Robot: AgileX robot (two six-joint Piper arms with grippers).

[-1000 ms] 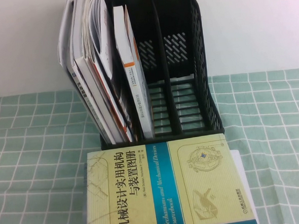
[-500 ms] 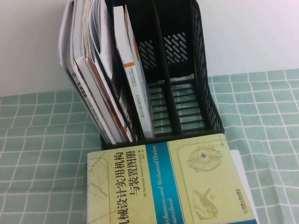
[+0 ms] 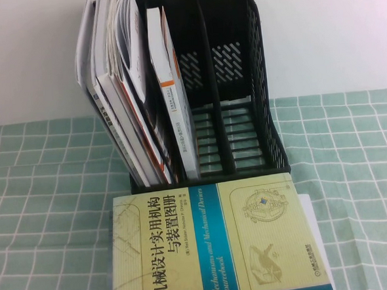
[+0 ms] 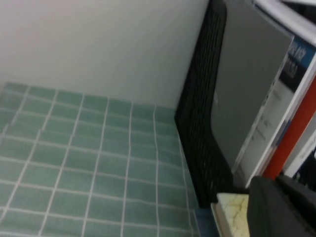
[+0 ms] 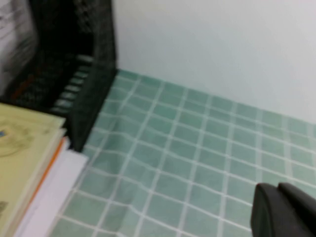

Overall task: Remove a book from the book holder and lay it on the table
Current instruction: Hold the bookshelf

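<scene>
A: Scene?
B: Table (image 3: 44, 167), holder (image 3: 236, 83) upright at back. Book (image 3: 170, 87) stands in holder, beside the magazines (image 3: 114, 77).
A: Grippers?
B: Left gripper (image 4: 281, 207) high up, well left of holder, grip unclear. Right gripper (image 5: 284, 210) clenched, empty, over cloth.

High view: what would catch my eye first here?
A tall black book holder stands at the back of the green checked table, its left slots crammed with books. A yellow book lies flat in front. Both grippers, left and right, hang off to the sides, holding nothing.
</scene>
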